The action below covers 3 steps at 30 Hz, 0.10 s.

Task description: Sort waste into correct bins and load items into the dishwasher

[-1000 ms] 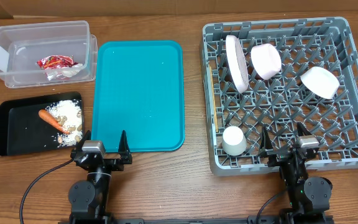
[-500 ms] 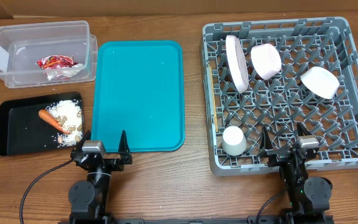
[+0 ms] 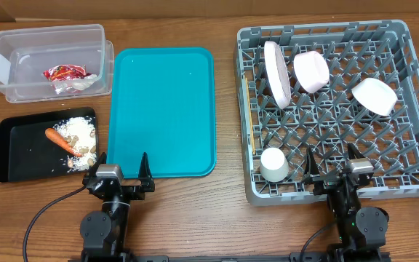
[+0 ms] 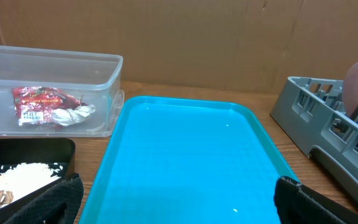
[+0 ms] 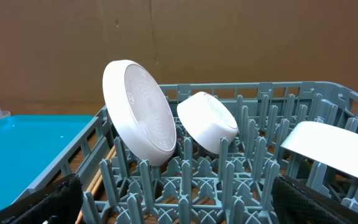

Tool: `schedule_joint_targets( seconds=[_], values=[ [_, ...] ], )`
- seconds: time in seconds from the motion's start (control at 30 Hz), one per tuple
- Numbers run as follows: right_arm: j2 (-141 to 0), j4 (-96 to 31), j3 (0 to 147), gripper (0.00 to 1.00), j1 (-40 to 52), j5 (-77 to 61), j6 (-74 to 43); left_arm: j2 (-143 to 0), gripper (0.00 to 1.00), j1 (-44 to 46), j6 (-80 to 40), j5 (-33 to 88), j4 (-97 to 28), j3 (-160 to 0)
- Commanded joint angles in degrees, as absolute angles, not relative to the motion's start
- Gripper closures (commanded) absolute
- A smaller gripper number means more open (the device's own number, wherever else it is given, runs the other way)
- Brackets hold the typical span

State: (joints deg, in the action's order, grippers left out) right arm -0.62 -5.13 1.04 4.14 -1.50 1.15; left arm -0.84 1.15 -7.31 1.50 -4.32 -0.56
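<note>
1. The left tool [image 3: 122, 159] hovers at the near edge of the bench [image 3: 224, 218], its fingers spread apart and holding nothing. The right tool [image 3: 332, 156] is the same, wide apart and empty, reaching over the near wall of the dish rack [image 3: 413, 171].
2. The waste looks sorted. Far ahead of the left tool and off to its left, the clear tub [image 3: 6, 44] holds the red wrapper [image 3: 64, 72] with the white tissue [image 3: 80, 84] touching it. Just to the left of that tool, the black tray [image 3: 13, 156] holds the carrot [image 3: 59, 140] beside the nut shells and crumbs [image 3: 81, 135].
3. Straight ahead of the left tool, the teal tray [image 3: 162, 109] shows nothing on it.
4. The dishes are all in the rack.
   - The cup [image 3: 273, 164] stands just ahead and left of the right tool.
   - Farther ahead and left, the plate [image 3: 276, 73] stands on edge between the pegs, with one bowl [image 3: 311, 71] just beside it.
   - The other bowl [image 3: 373, 95] leans ahead and to the right.
   - The chopsticks [image 3: 246, 102] lie along the rack's left wall.
5. Judged from this layout, both halves of the task appear finished, and no stray item shows on the bench.
</note>
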Motion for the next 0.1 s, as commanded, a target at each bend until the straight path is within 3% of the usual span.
schedule_joint_targets(
  seconds=[0.0, 0.07],
  values=[
    [-0.2, -4.7, 0.5, 0.0, 4.1, -1.5, 1.3, -0.3, 0.0, 1.1, -6.4, 2.4, -4.3, -0.3],
    [-0.2, -4.7, 0.5, 0.0, 4.1, -1.5, 1.3, -0.3, 0.0, 1.1, -6.4, 2.4, -4.3, -0.3]
  ],
)
